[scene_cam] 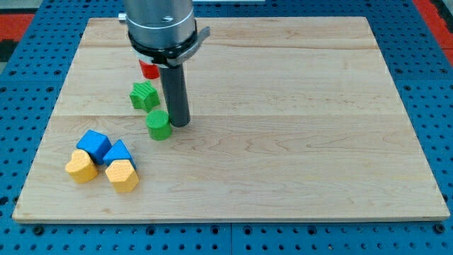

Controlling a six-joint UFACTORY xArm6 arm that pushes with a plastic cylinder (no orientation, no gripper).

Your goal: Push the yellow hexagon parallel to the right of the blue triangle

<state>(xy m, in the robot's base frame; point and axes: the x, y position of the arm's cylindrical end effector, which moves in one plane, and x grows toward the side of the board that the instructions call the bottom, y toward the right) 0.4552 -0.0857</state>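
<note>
The yellow hexagon (122, 176) lies near the board's lower left, touching the lower side of the blue triangle (119, 153). My tip (178, 124) rests on the board well above and to the right of them, right beside the green cylinder (159, 125), on its right. A blue cube (93, 144) sits to the left of the blue triangle, and a yellow heart-like block (81, 167) lies below the cube.
A green star-shaped block (144, 95) lies up and left of my tip. A red block (149, 69) sits above it, partly hidden by the arm's body (160, 28). The wooden board (297, 127) is ringed by a blue perforated table.
</note>
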